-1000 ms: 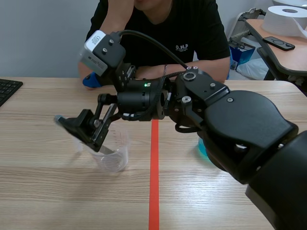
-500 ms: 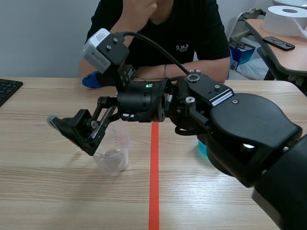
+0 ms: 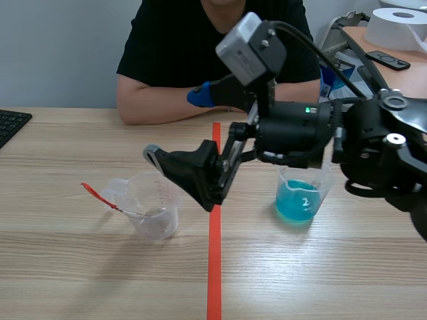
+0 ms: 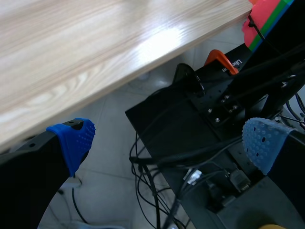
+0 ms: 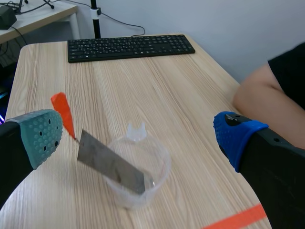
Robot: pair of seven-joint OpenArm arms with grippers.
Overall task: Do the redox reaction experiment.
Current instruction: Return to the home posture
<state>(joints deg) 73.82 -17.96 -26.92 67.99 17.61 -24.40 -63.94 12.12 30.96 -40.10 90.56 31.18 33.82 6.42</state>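
A clear measuring cup (image 3: pixel 155 212) stands left of the red tape line. A grey metal strip with a red end (image 3: pixel 110 202) leans in it, the red end sticking out over the rim. A second cup (image 3: pixel 298 199) holds blue liquid right of the line. My right gripper (image 3: pixel 183 177) hangs open above the table between the cups, just right of the clear one, holding nothing. In the right wrist view the clear cup (image 5: pixel 138 174) and strip (image 5: pixel 109 164) lie ahead of the open gripper (image 5: pixel 138 138). My left gripper (image 4: pixel 167 138) is open beyond the table edge (image 4: pixel 95 71), above cables.
A person sits across the table with bare forearms resting on it. A black keyboard (image 3: pixel 10 125) lies at the far left, also seen as the keyboard (image 5: pixel 131 47) beyond the cup. A side table (image 3: pixel 393 73) with a paper roll (image 3: pixel 402 27) stands at the back right.
My right gripper has drawn back to the right, away from the clear cup, leaving the metal strip leaning in it. The gripper's blue fingertip has shifted toward the middle.
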